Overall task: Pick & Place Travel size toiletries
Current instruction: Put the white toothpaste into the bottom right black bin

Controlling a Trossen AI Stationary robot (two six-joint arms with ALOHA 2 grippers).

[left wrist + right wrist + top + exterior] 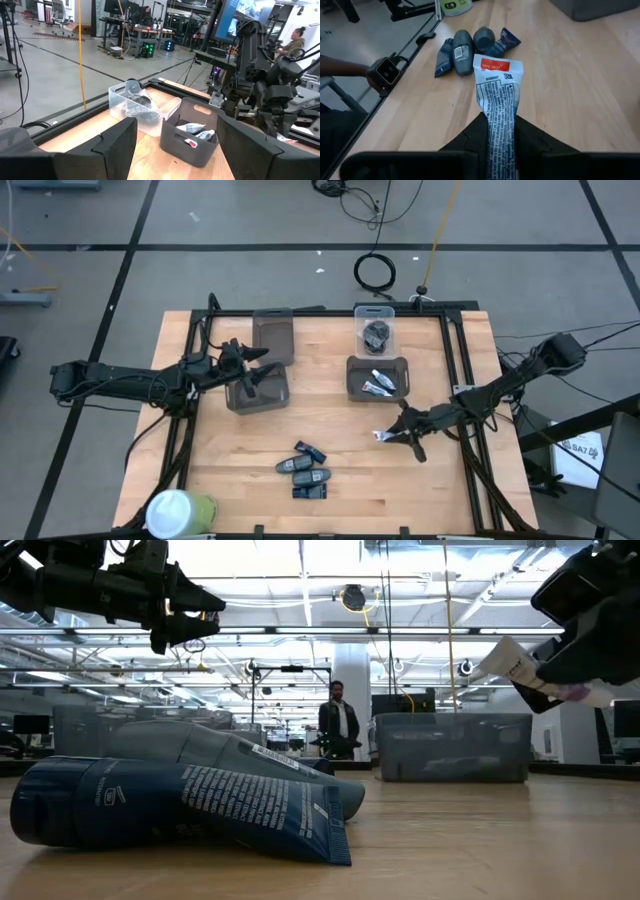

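Observation:
My right gripper point(398, 434) is shut on a white tube point(497, 95) with a red mark, above the table's right middle; it also shows in the low view point(515, 665). Several dark oblong toiletries point(305, 471) lie flat on the wood near the front centre, also in the low view point(180, 802) and the right wrist view point(470, 47). My left gripper point(258, 370) is open and empty, above a grey bin point(258, 392) at the table's left middle. White tubes point(197, 131) lie in another grey bin point(378, 378). Dark lumps point(377, 332) lie in a clear bin point(376, 313). My right gripper pinches the white tube between its two fingers point(527, 137), at the part of the tube point(499, 131) away from its flat red-marked end point(496, 66). The tube lies along the fingers and sticks out ahead of them. It is lifted clear of the table and tilted.
A further grey bin point(272, 336) stands at the far left of the table. A big white-and-green cylinder point(178, 513) stands at the near left corner. Black frame rails point(455, 370) run along the table's sides. A person point(338, 722) stands in the room beyond.

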